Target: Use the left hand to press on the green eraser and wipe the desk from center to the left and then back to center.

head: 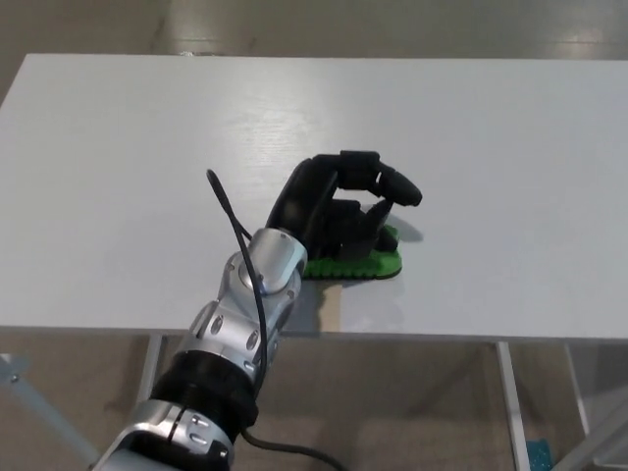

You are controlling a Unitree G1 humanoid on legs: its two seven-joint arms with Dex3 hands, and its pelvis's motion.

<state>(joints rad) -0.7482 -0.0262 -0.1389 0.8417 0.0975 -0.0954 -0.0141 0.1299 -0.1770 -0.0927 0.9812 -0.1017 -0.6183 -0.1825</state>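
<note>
1. The glossy black left hand (339,211) lies palm-down on the green eraser (371,259), thick fingers curled and not clamping it.
2. The flat eraser, ridged at its rim, rests near the smooth white table's (118,177) front edge.

Green eraser (371,262): largely hidden beneath the left hand (339,211); only its edge from 3 to 6 o'clock shows, and its printed label is covered. White desk (118,196): cut off at the picture's right edge. Contact beneath the palm cannot be seen.
</note>
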